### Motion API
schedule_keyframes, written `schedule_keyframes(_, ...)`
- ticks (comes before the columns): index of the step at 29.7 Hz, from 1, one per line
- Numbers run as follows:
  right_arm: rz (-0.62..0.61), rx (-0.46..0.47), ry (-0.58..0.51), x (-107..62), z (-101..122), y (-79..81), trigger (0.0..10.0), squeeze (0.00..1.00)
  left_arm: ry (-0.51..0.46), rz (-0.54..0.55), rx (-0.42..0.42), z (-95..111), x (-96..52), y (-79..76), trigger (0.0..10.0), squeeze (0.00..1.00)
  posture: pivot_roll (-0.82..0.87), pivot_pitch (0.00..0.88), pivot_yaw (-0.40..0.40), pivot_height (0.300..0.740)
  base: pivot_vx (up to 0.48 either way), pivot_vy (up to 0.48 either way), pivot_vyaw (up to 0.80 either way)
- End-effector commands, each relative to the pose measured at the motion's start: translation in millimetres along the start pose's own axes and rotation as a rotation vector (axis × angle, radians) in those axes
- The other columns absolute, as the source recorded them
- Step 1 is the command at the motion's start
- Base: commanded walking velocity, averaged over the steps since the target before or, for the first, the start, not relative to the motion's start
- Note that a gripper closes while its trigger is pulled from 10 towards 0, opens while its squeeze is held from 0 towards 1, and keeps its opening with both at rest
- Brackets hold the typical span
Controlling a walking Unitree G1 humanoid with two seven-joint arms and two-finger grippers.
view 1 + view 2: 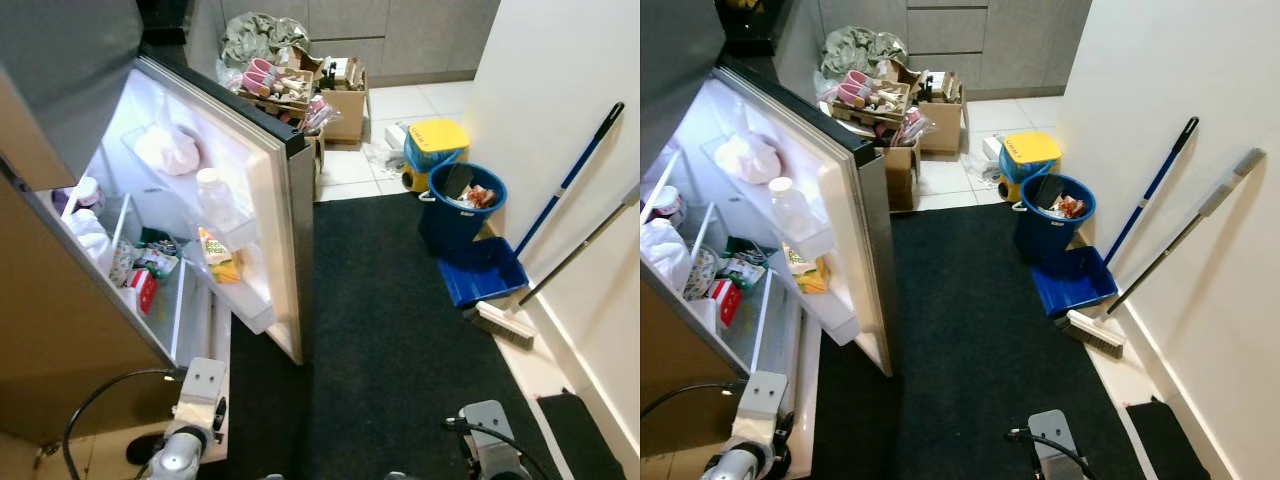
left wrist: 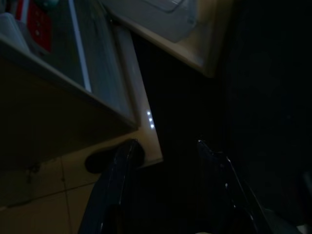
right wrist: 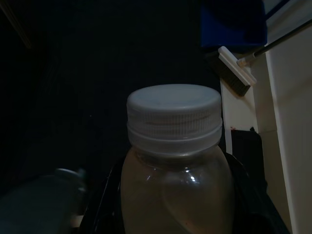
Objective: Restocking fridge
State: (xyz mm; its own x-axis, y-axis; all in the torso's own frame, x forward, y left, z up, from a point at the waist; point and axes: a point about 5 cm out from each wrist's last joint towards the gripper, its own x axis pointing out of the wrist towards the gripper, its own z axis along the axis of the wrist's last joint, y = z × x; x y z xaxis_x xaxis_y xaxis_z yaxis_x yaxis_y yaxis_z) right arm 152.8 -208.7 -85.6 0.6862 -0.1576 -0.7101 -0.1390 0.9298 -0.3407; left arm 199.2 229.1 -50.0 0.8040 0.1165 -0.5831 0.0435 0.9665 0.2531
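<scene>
The fridge (image 1: pixel 150 210) stood open at far left, its door (image 1: pixel 255 190) swung wide. The left gripper (image 2: pixel 165 151) hung low beside it, jaws apart. At near right, the right gripper (image 3: pixel 170 195) clamped a white-capped bottle (image 3: pixel 174 161) upright between its jaws above the dark carpet (image 1: pixel 400 330).

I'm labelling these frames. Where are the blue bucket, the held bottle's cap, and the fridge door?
blue bucket (image 1: pixel 448 228), left eye view, front wall.
bottle cap (image 3: pixel 173 103), right wrist view, top face.
fridge door (image 1: pixel 295 215), left eye view, outer edge.
</scene>
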Motion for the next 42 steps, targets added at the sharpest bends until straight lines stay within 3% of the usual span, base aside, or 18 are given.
schedule_keyframes(1,-0.017,0.004,-0.003,0.1,-0.3,-4.9,10.0,0.0,0.014,-0.017,0.0,-4.5,-1.3,-7.3,10.0,0.0,0.0,0.07,-0.014,0.74,0.0,-0.349,0.0)
schedule_keyframes(28,-0.016,0.01,-0.006,0.2,0.5,-3.3,10.0,0.0,0.023,0.024,-0.057,-3.8,1.5,-0.6,10.0,0.0,0.01,0.078,-0.012,0.74,0.053,-0.051,0.0)
schedule_keyframes(42,-0.016,0.012,-0.008,0.4,1.4,-2.2,10.0,0.0,0.008,0.023,-0.054,-0.7,2.7,-0.6,10.0,0.0,0.0,0.078,-0.01,0.74,0.378,0.0,0.0)
